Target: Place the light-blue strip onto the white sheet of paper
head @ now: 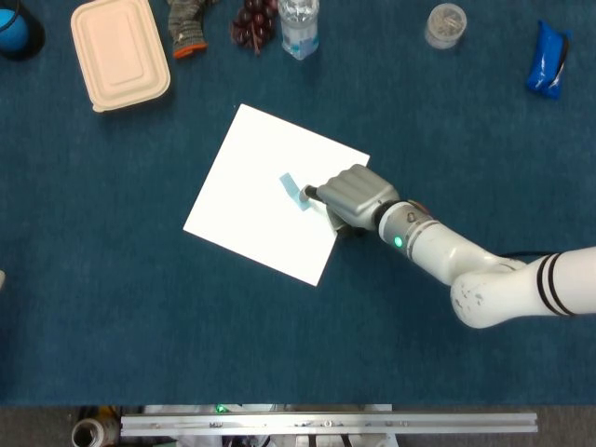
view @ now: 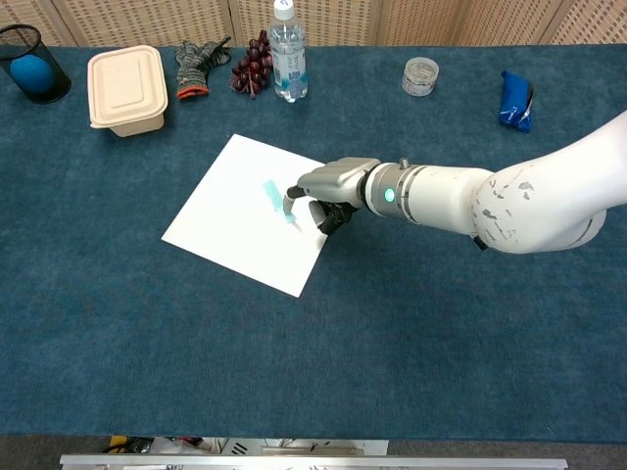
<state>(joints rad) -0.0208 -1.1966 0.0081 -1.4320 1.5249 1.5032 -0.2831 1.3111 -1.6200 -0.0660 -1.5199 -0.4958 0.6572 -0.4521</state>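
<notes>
- Right hand [head: 352, 194] over the right edge of the white sheet of paper [head: 251, 205], fingers curled, touching one end of the light-blue strip [head: 294, 192].
- Strip lies on the sheet near its middle, far end angled up-left.
- Left hand not visible in either view.
- Sheet lies flat on the blue surface [head: 140, 307].

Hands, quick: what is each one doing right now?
Left hand: not in either view.
Right hand: fingertips at one end of the light-blue strip over the white paper; cannot tell if it grips it.
</notes>
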